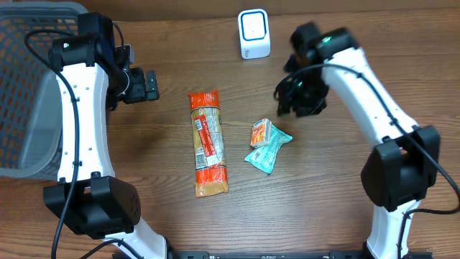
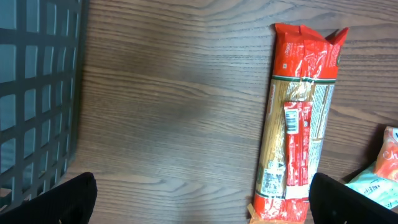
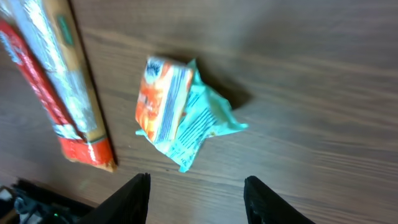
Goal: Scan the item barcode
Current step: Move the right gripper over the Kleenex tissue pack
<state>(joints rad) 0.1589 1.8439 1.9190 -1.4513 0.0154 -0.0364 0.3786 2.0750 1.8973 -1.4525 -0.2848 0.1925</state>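
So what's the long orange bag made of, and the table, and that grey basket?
The bag looks like thin glossy plastic film: it shines and its ends are crimped. The table looks like wood or wood-look laminate, matte, with grain lines. The basket seems to be hard grey plastic in a grid, or maybe coated wire.

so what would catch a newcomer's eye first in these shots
The long orange pasta packet lying lengthwise in the middle of the wooden table stands out first, with a crumpled orange-and-teal snack packet just to its right. Next come the small white scanner with a blue ring at the far edge and the dark mesh basket on the left side.
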